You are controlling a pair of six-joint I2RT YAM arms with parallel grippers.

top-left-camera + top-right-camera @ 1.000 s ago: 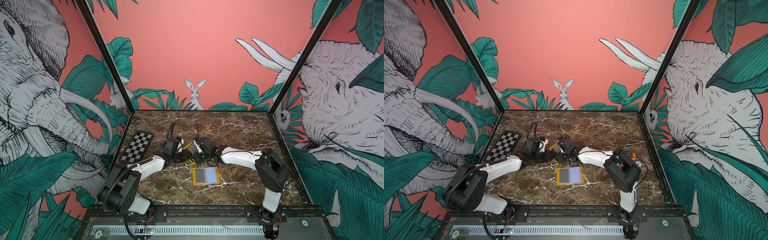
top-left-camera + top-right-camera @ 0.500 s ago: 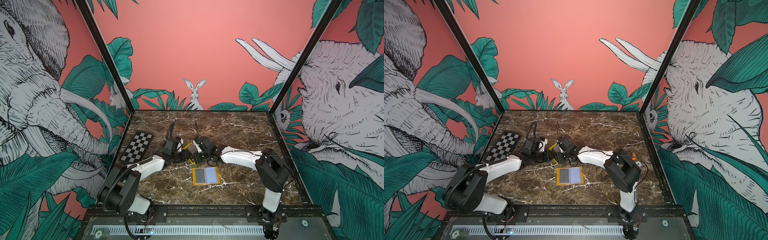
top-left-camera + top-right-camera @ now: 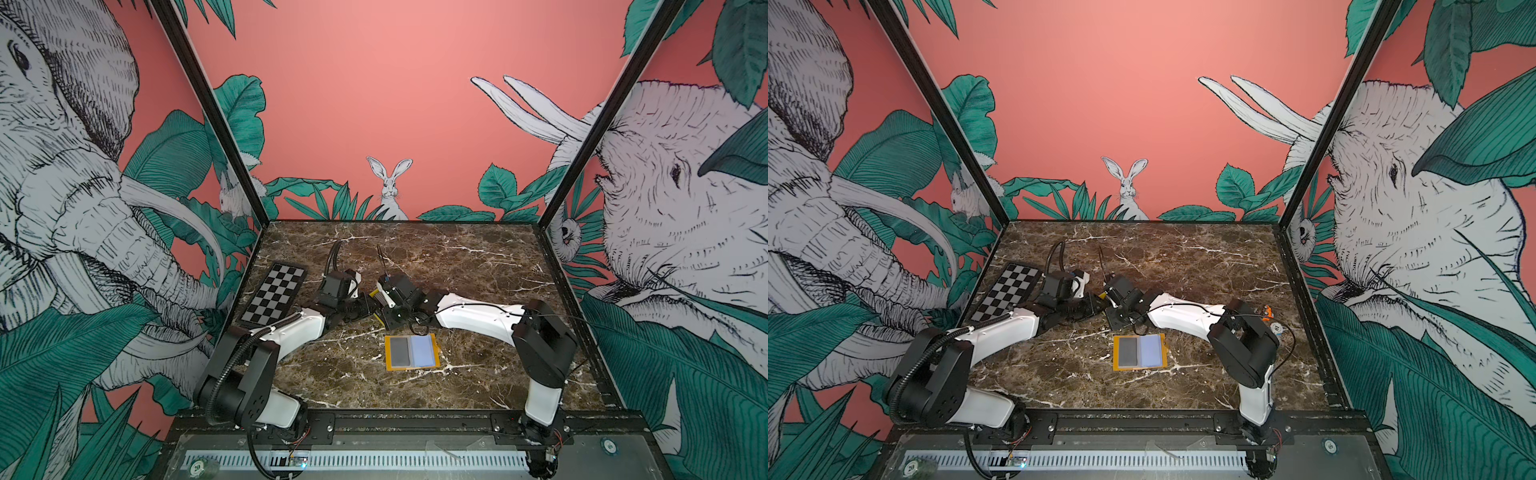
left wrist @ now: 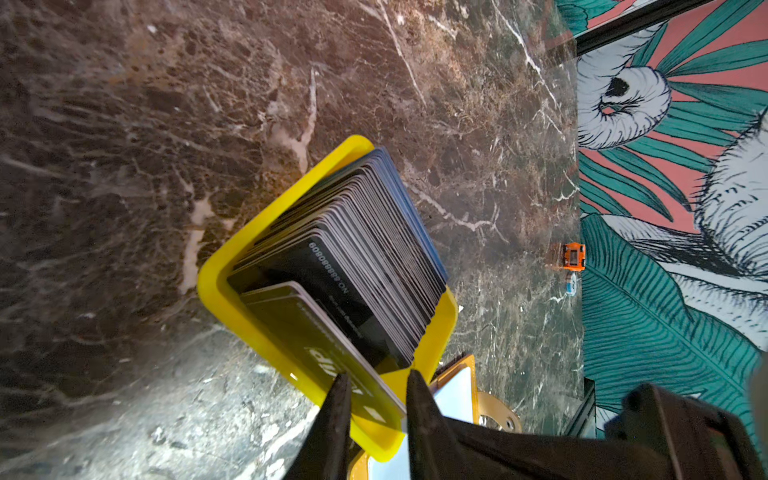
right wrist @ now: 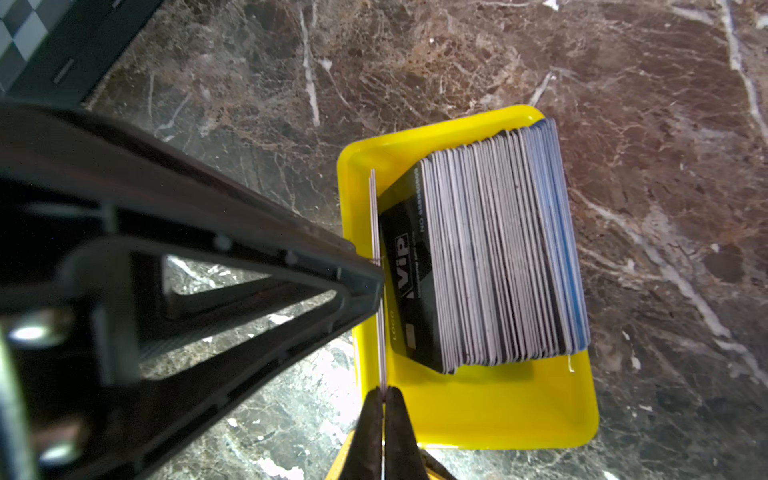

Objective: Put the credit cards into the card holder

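Credit cards stand on edge as a leaning pack in a yellow tray. That leaves their top edges exposed, so one can be taken from the front. The front card is tilted away from the pack, toward the tray's wall. The right tool is pinched fully together on that card's end, a grip on the thin edge that leaves the face free. I cannot tell whether it holds one card or two.

The left tool is narrow, with its fingers on either side of the same card. I cannot tell whether they press on it. In the right wrist view one finger lies against the card's outer face, probably to steady it while the other arm has hold.

The card holder lies open and flat on the desk. It is near the tray on the robot's side and apart from both tools. Its clear sleeves face up, which should let a card slide in. A checkered plate lies off to the left and plays no part.
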